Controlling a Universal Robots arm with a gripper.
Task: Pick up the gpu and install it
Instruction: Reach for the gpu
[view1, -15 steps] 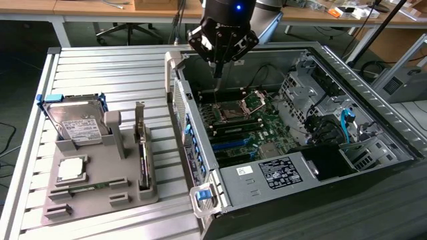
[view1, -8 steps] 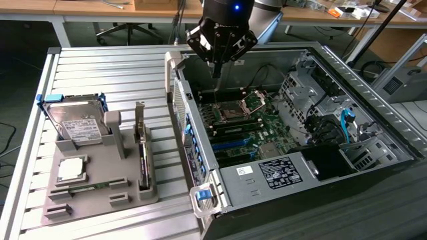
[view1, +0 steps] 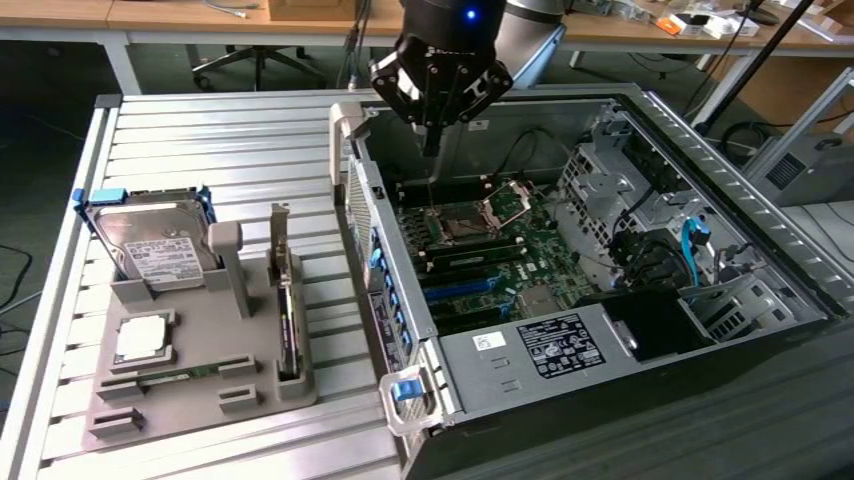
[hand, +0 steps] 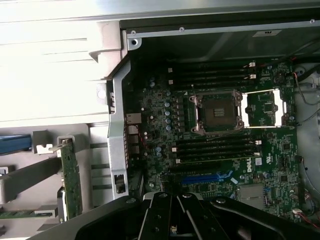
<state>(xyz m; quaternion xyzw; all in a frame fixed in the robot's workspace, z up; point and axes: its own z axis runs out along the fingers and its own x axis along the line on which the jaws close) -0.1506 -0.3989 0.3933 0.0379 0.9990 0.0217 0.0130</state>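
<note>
So end effector (view1: 430, 140) closed & empty over PC case (view1: 727, 165), gpu (view1: 283, 300) upright in holder (view1: 200, 345).

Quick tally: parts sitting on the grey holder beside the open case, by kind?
gpu: 1
hard drive: 1
silver square chip: 1
green memory stick: 1
Total: 4
</note>
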